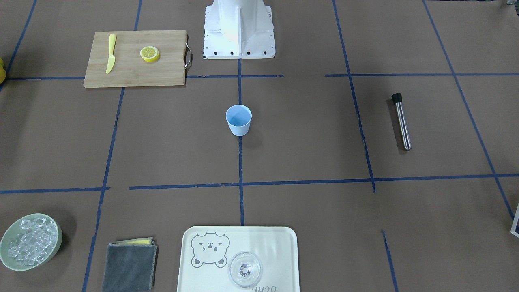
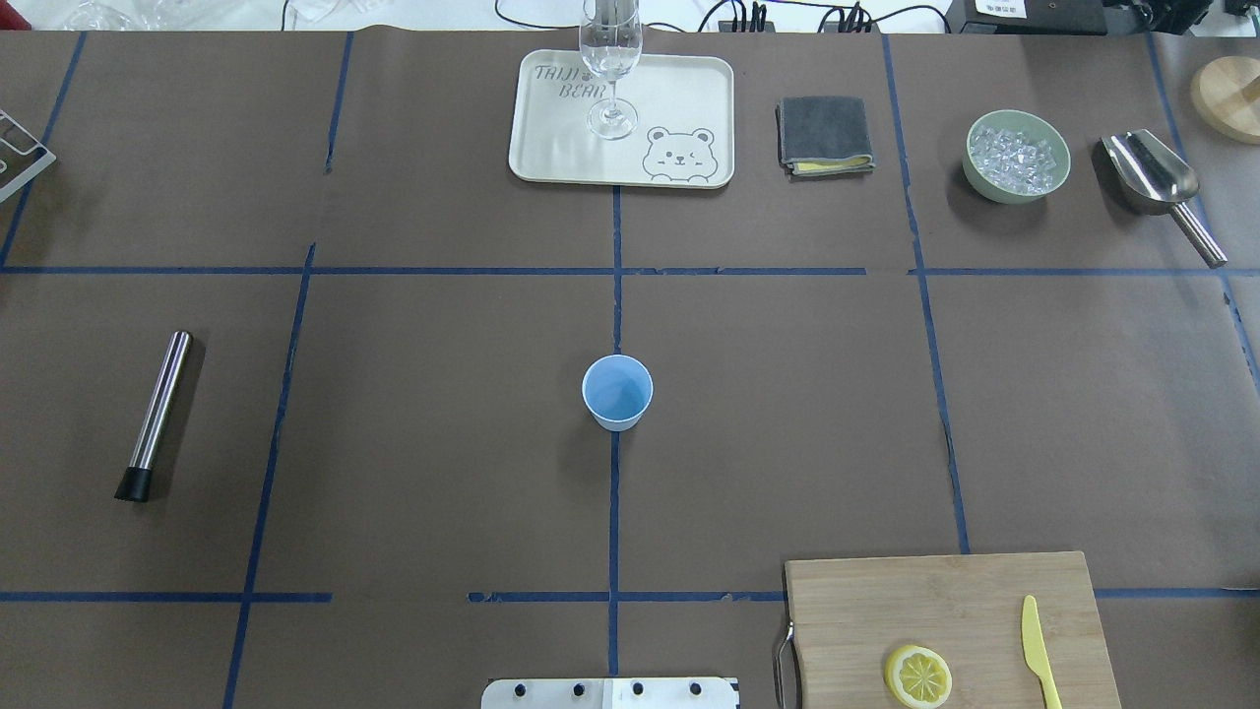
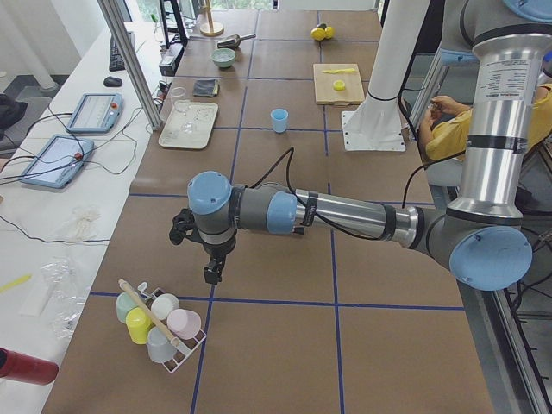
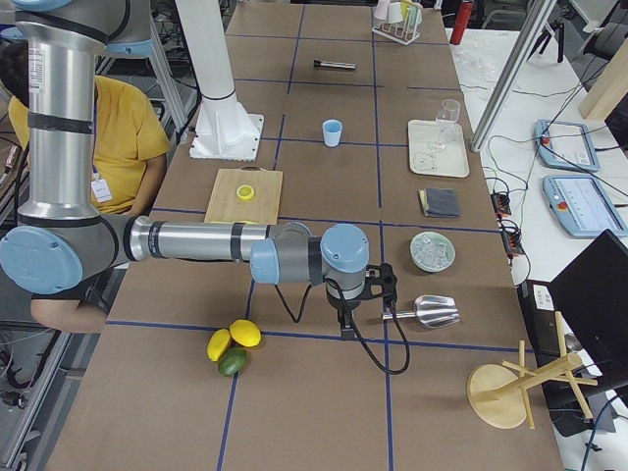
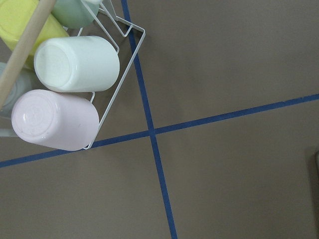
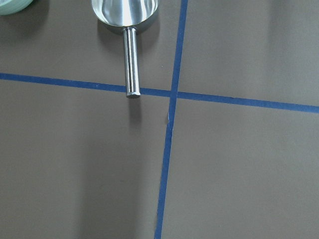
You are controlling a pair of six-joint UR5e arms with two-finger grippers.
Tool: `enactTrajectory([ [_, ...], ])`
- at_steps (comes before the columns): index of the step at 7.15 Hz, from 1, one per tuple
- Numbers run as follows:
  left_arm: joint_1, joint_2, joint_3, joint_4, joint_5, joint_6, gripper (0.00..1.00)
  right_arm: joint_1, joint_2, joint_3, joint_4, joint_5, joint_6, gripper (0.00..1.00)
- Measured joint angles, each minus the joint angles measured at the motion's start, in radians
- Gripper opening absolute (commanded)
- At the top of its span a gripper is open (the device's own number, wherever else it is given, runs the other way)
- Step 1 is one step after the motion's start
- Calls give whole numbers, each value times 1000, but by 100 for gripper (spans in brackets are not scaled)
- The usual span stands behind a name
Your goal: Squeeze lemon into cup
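Note:
The light-blue cup (image 2: pixel 617 392) stands upright at the table's middle; it also shows in the front view (image 1: pixel 238 119). One lemon slice (image 2: pixel 917 676) lies flat on the wooden cutting board (image 2: pixel 945 601), near the robot base on its right side, and shows in the front view (image 1: pixel 150 54). My left gripper (image 3: pixel 211 272) hangs far out at the left end of the table, near a rack of cups. My right gripper (image 4: pixel 345 329) hangs at the right end, near a metal scoop. Both show only in the side views, and both are open.
A yellow toy knife (image 2: pixel 1034 650) lies on the board. A metal muddler (image 2: pixel 157 414) lies at the left. At the far side are a bear tray (image 2: pixel 551 148) with a clear glass (image 2: pixel 610 69), a grey cloth (image 2: pixel 825 135), a bowl of ice (image 2: pixel 1017 156) and a scoop (image 2: pixel 1157 182).

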Motion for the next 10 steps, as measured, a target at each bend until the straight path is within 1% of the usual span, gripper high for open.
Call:
enactTrajectory([
  [7,0,-1,-19,-8,-3,-2,100,-3,7,4,-1,6,1,100],
  [10,0,1,-21,-47,-8,1,100,-8,6,10,0,11,-1,100],
])
